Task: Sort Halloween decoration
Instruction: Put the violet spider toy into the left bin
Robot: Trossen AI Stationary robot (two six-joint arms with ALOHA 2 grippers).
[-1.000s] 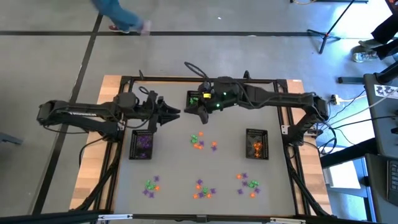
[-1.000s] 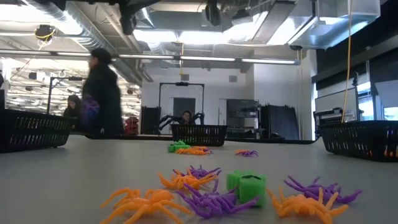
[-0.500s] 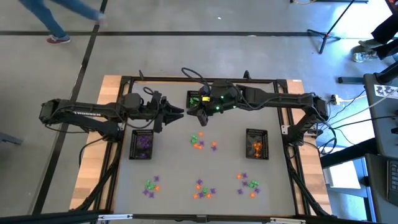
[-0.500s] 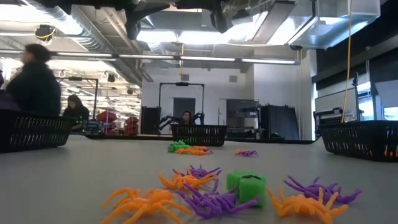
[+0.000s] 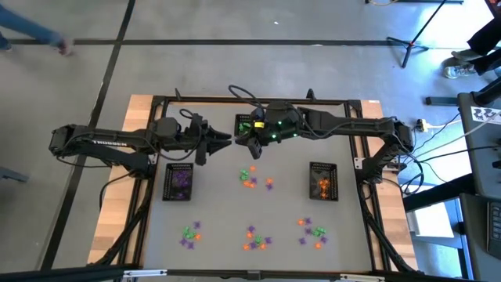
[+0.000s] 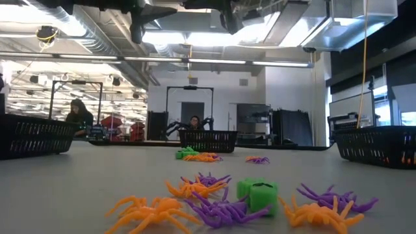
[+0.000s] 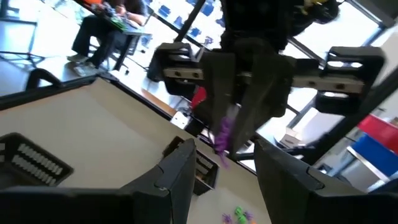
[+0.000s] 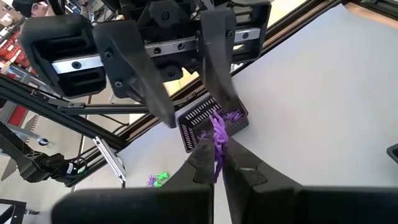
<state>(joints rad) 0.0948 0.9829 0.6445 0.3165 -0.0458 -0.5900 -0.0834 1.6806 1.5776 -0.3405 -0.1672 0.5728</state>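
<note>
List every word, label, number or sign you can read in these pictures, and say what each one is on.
White lettering runs along the left arm in the high view: too small to read.
A white sheet with dark marks lies at the high view's right edge: too blurred to read.
The baskets, the table and the plastic trinkets carry no text that shows.
Nothing else in any view can be read.

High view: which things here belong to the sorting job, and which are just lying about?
Part of the job:
- purple trinket, pinched in the right end effector, facing the open left end effector
- loose trinkets
- mesh baskets

Just lying about:
- tripod stand
- person's shoe
</note>
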